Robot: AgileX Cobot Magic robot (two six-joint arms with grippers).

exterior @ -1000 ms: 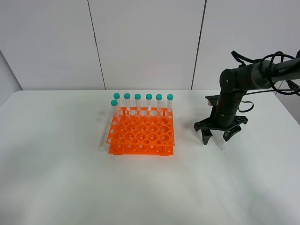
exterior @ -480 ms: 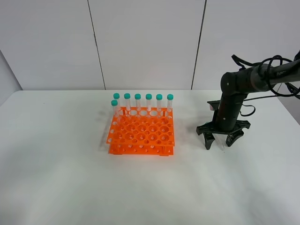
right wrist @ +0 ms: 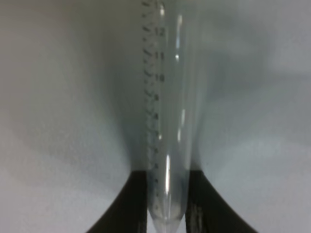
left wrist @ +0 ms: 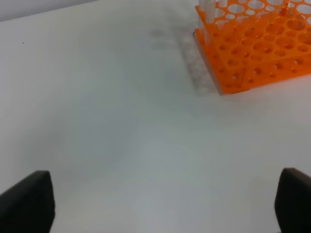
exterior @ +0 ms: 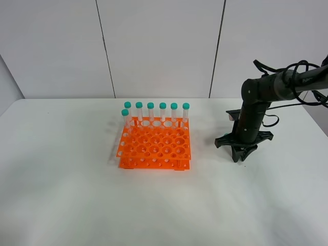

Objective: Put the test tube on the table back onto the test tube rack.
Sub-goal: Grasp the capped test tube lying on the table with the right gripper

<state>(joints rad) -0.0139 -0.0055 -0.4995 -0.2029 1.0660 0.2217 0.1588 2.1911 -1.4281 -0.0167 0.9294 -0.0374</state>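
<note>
White desk (exterior: 61, 195), grey panel wall behind. Right hand (exterior: 240, 154) is pinched shut on the test tube (right wrist: 167, 121) near its conical tip, low at the desk, at 3 o'clock of the orange test tube rack (exterior: 155, 146). The tube's long axis runs straight out between the fingers (right wrist: 133, 208). Left hand (left wrist: 160, 204) is wide, holding nothing. Carry should head toward 9 o'clock.

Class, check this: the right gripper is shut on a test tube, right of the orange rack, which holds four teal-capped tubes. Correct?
Wrong count: the test tube rack holds seven teal-capped tubes, not four, as the exterior high view shows. The right gripper is indeed shut on the test tube, right of the rack.
</note>
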